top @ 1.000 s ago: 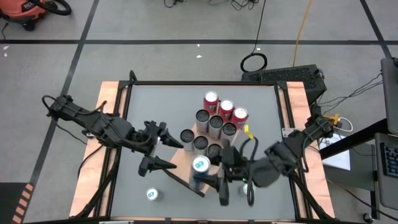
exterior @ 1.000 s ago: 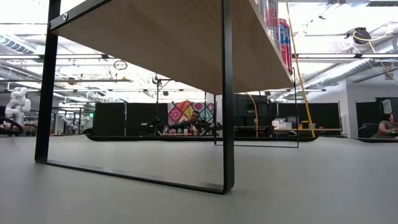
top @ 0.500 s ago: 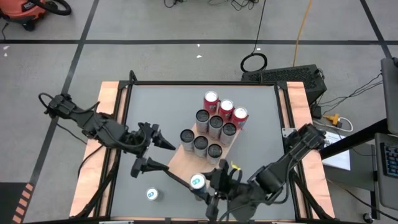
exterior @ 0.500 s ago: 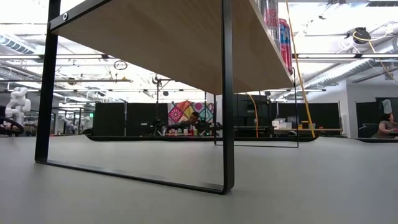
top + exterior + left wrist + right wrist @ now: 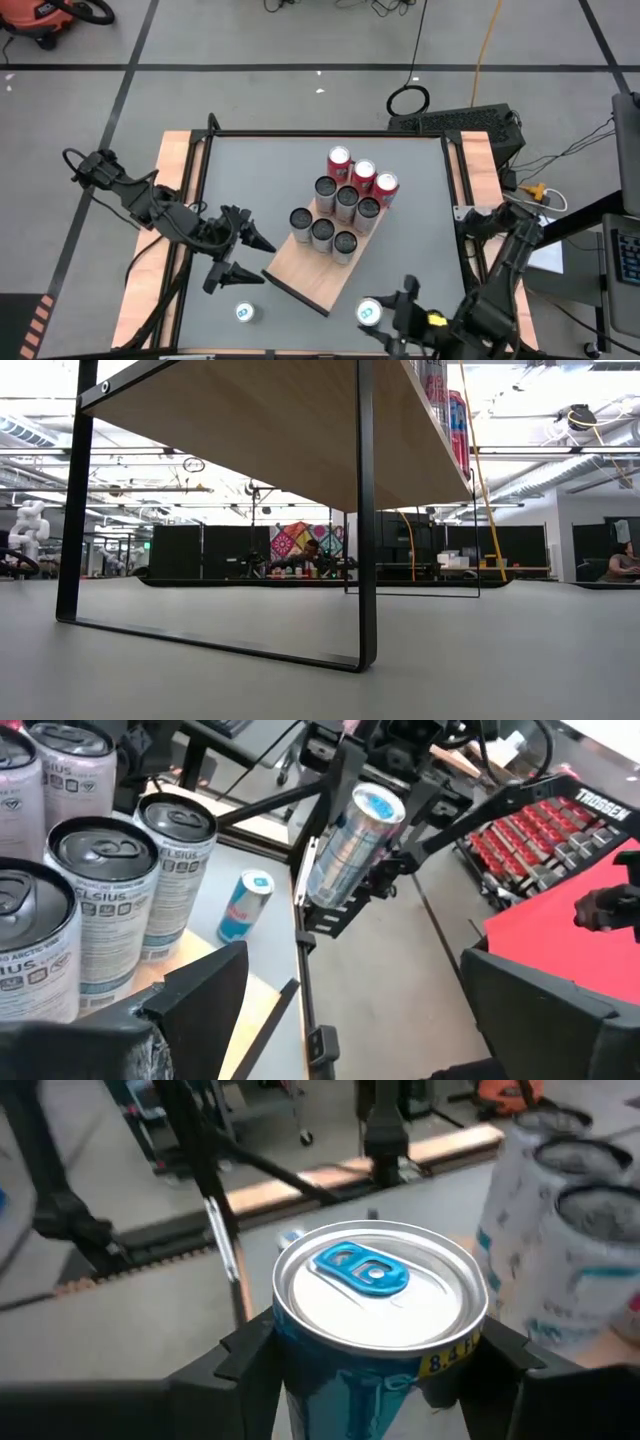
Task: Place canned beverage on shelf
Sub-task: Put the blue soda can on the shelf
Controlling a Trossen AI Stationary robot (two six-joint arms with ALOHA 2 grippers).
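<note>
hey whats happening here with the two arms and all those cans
The right claw holds a blue-tab can upright near the table's front edge, off the shelf. Nine cans already stand on the shelf: three red cans at the back and six dark-topped cans in front. The left claw is open and empty beside the shelf's left side. One more small can lies loose on the table near the front-left.

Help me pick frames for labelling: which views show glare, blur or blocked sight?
Right wrist view: the silver blue-tabbed can is sharp, the tall white cans beside it blurred. Low view: the light-brown wooden shelf fills the top; bright ceiling glare at right.
</note>
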